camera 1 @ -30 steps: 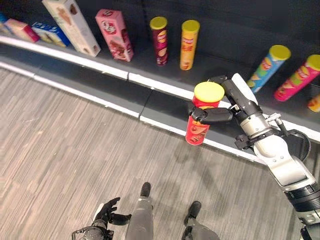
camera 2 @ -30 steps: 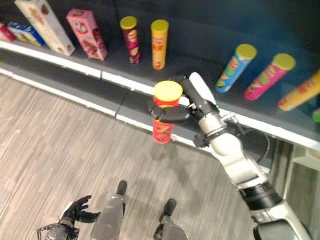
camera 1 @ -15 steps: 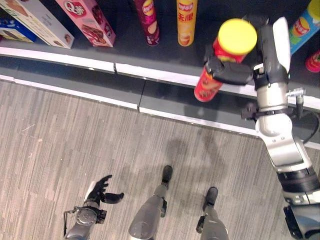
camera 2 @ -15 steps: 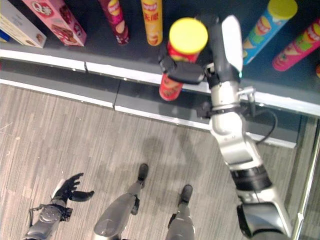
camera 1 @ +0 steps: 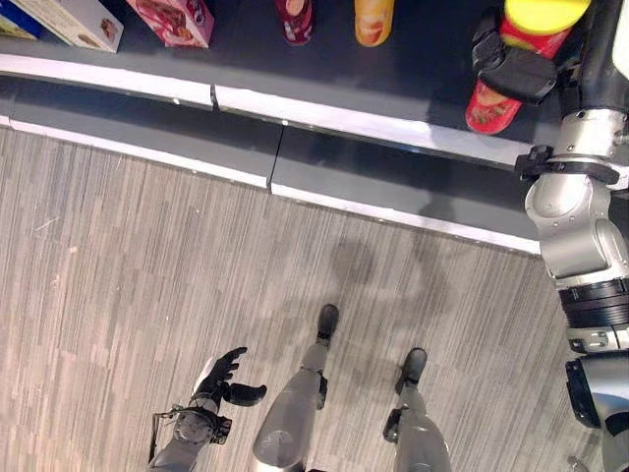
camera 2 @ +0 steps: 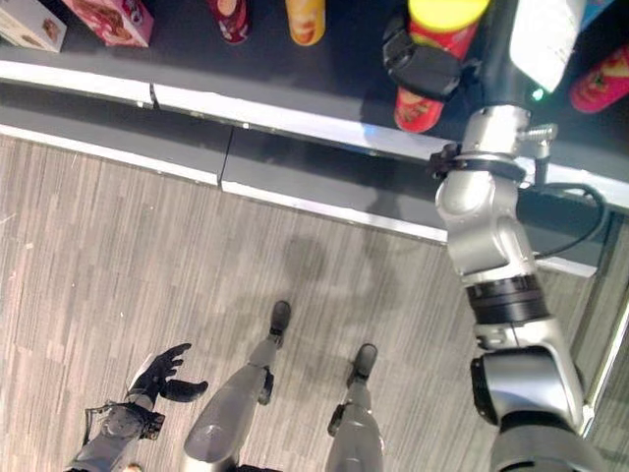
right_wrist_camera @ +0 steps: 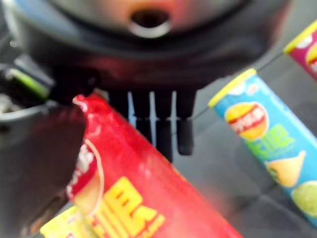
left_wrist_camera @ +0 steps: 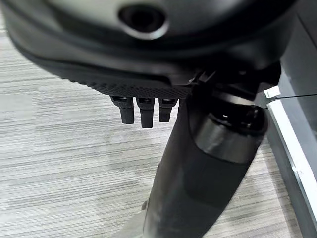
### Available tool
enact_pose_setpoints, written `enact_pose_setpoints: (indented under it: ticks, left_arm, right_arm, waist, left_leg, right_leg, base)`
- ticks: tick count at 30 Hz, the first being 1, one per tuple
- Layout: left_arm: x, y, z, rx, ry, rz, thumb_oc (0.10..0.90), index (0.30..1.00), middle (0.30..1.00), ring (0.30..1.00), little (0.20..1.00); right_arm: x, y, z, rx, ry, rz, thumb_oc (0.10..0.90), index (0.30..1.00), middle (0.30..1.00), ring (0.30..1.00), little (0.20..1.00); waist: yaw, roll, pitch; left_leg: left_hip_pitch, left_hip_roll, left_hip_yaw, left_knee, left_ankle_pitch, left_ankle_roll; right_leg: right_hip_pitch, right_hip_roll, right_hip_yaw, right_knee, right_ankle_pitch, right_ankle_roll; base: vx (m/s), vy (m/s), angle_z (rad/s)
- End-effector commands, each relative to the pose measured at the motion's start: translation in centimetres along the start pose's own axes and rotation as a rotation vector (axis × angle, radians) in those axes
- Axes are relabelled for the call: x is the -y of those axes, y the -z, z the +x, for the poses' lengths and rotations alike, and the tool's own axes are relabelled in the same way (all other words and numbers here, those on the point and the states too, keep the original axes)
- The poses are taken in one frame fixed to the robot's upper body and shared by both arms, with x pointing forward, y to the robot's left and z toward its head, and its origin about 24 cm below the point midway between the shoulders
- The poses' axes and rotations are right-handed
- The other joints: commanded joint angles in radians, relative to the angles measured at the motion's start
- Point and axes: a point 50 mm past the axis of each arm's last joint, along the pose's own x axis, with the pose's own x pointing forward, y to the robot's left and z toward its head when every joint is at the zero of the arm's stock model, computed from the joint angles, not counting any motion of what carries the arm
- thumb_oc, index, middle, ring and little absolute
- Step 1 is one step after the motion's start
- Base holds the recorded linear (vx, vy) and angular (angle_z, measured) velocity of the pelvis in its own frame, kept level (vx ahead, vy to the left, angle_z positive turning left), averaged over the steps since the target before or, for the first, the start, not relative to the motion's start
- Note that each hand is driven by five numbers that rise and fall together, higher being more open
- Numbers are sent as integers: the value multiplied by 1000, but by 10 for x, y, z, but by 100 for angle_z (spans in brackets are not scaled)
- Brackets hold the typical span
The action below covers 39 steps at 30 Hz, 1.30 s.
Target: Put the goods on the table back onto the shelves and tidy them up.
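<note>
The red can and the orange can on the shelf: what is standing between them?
Nothing; in the left eye view, bare dark shelf separates the red can, held by the right robot hand, from the orange can.

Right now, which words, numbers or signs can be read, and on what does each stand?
Red can in the right hand: yellow characters, too blurred to read.
Blue can: coloured print, too blurred to read.
Pink box on the shelf: print too small to read.
No text reads clearly.

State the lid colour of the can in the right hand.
Yellow lid on the red can, gripped by the right robot hand; clearest in the right eye view.
</note>
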Motion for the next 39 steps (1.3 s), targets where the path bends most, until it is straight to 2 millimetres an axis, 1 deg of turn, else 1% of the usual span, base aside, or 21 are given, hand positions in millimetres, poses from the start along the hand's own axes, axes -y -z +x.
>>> enact_pose_setpoints:
  ticks: [1, 4, 9, 12, 17, 19, 24, 25, 27, 29, 31, 35, 39]
  left_arm:
    - [-16, 26, -13, -63, -54, 52, 800, 900, 900, 900, 900]
    - [-14, 23, -13, -47, -50, 58, 800, 900, 900, 900, 900]
    - [-12, 19, -11, -29, -49, 59, 800, 900, 900, 900, 900]
    - [-11, 16, -10, -14, -47, 65, 800, 900, 900, 900, 900]
    - [-12, 11, -8, 7, -51, 68, 800, 900, 900, 900, 900]
    - [-12, 5, -6, 31, -49, 75, 800, 900, 900, 900, 900]
    - [-10, 2, -6, 46, -40, 76, 800, 900, 900, 900, 900]
    - [-10, 1, -6, 48, -40, 75, 800, 900, 900, 900, 900]
    - [-10, 0, -6, 57, -40, 78, 800, 900, 900, 900, 900]
    - [-9, 0, -6, 60, -36, 80, 800, 900, 900, 900, 900]
    - [-8, 0, -6, 61, -35, 79, 800, 900, 900, 900, 900]
    - [-8, -1, -6, 65, -34, 88, 800, 900, 900, 900, 900]
    - [-7, -1, -7, 64, -31, 89, 800, 900, 900, 900, 900]
  right_arm:
    - [50, -42, 44, 223, 293, -16, 400, 300, 300, 300, 300]
    - [57, -37, 50, 201, 352, -33, 400, 300, 300, 300, 300]
    - [65, -35, 54, 192, 401, -46, 400, 300, 300, 300, 300]
    - [71, -31, 57, 175, 443, -64, 400, 300, 300, 300, 300]
    - [79, -24, 60, 138, 493, -59, 400, 300, 300, 300, 300]
    - [85, -16, 63, 93, 532, -60, 400, 300, 300, 300, 300]
    - [87, -7, 66, 60, 532, -91, 400, 300, 300, 300, 300]
    - [88, -5, 66, 52, 532, -100, 400, 300, 300, 300, 300]
    - [90, 0, 68, 36, 536, -126, 400, 300, 300, 300, 300]
    - [92, 3, 70, 29, 532, -146, 400, 300, 300, 300, 300]
    - [95, 7, 72, 21, 532, -171, 400, 300, 300, 300, 300]
    - [99, 17, 74, -14, 529, -205, 400, 300, 300, 300, 300]
    - [95, 21, 72, -34, 505, -192, 400, 300, 300, 300, 300]
  waist:
    - [26, -12, -78]
    - [47, 1, -73]
    - [60, 11, -72]
    - [70, 23, -71]
    - [82, 33, -71]
    - [94, 41, -73]
    - [102, 49, -76]
    - [102, 49, -76]
    - [104, 54, -77]
    - [105, 54, -79]
    - [104, 56, -82]
    - [105, 52, -86]
    - [103, 52, -89]
  left_leg:
    - [-12, 66, -53, 88, -110, -53]
    - [-25, 56, -76, 80, -104, -55]
    - [-42, 46, -93, 77, -99, -56]
    - [-58, 36, -108, 78, -98, -57]
    - [-75, 23, -122, 77, -96, -57]
    - [-91, 13, -131, 84, -98, -58]
    - [-99, 4, -140, 84, -95, -58]
    - [-96, 4, -141, 84, -102, -60]
    - [-102, 0, -145, 81, -94, -59]
    - [-101, 0, -146, 78, -99, -61]
    - [-108, -1, -147, 74, -90, -61]
    - [-102, 1, -151, 68, -94, -65]
    - [-99, 2, -152, 69, -97, -64]
  right_leg:
    - [-18, -71, -1, 100, -33, 37]
    - [-16, -77, -20, 98, -36, 43]
    - [-16, -86, -40, 95, -38, 47]
    - [-15, -92, -56, 89, -37, 52]
    - [-15, -101, -70, 82, -34, 58]
    - [-13, -109, -84, 78, -34, 62]
    - [-11, -115, -96, 76, -32, 66]
    - [-9, -116, -96, 78, -40, 66]
    - [-13, -118, -100, 78, -34, 68]
    - [-14, -119, -101, 78, -38, 70]
    - [-18, -120, -103, 74, -29, 72]
    - [-11, -120, -107, 72, -38, 72]
    - [-11, -117, -104, 73, -40, 73]
  base:
    - [26, -14, 10]
    - [30, -14, 21]
    - [23, -11, 13]
    - [21, -1, 11]
    - [14, 2, 14]
    - [18, -2, 13]
    - [12, -1, 8]
    - [27, -4, 4]
    - [4, 12, 4]
    - [6, 7, 2]
    - [0, 0, 0]
    - [23, -15, -1]
    - [0, 0, 0]
